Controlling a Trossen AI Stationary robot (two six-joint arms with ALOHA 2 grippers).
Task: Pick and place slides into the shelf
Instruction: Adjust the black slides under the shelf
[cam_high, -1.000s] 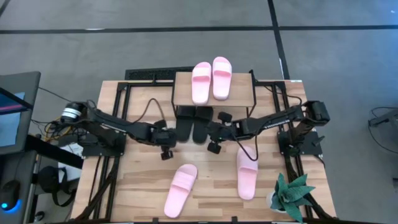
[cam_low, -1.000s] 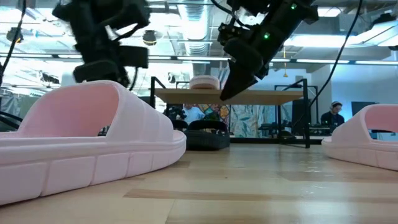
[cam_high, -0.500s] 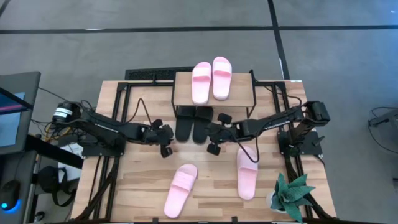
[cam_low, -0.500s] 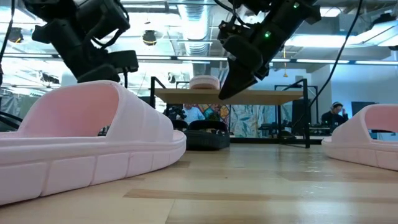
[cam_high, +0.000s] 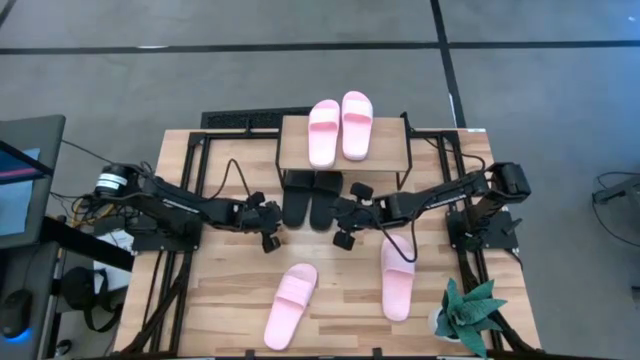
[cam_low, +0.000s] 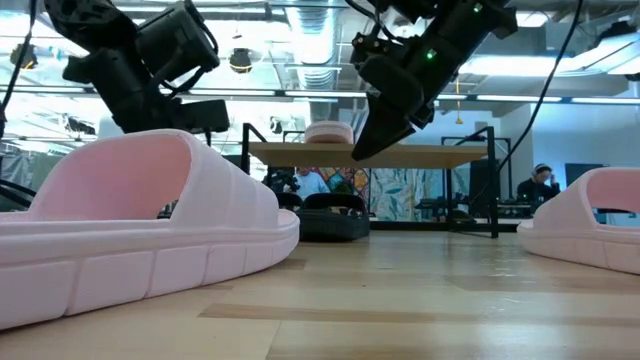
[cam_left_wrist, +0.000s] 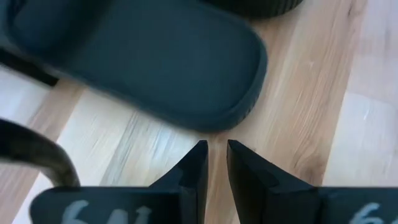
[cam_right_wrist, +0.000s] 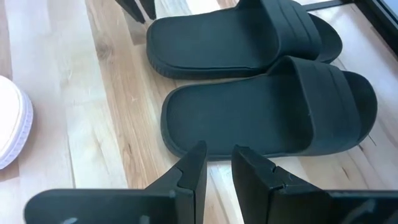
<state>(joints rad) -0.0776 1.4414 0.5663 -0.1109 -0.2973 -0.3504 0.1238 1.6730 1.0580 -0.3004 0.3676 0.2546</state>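
Beside the black slides (cam_high: 308, 200) under the shelf (cam_high: 292, 148), left gripper (cam_left_wrist: 214, 155) and right gripper (cam_right_wrist: 217, 158) flank them, fingers nearly together, holding nothing.

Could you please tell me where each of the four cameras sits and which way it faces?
High view: above the table, looking straight down on the shelf and both arms.
Low view: at tabletop height, looking level past a pink slide toward the shelf; arms hang in from above.
Left wrist view: on the left arm, over the left end effector, facing a black slide.
Right wrist view: on the right arm, over the right end effector, facing both black slides.
Shared: both wrist views show the black slides.
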